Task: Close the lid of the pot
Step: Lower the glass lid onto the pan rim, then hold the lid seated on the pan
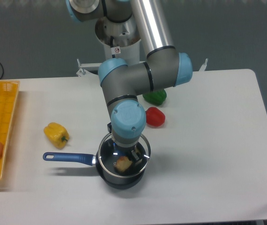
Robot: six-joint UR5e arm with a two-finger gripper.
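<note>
Gripper (125, 151) seemingly pinching pot lid (123, 158) knob, directly over pot (119, 178).

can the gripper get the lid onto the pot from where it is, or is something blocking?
Probably yes. The pot lid hangs roughly over the pot, with nothing visible between them. The gripper itself is mostly hidden under the wrist. The food piece inside looks low enough to clear.
</note>
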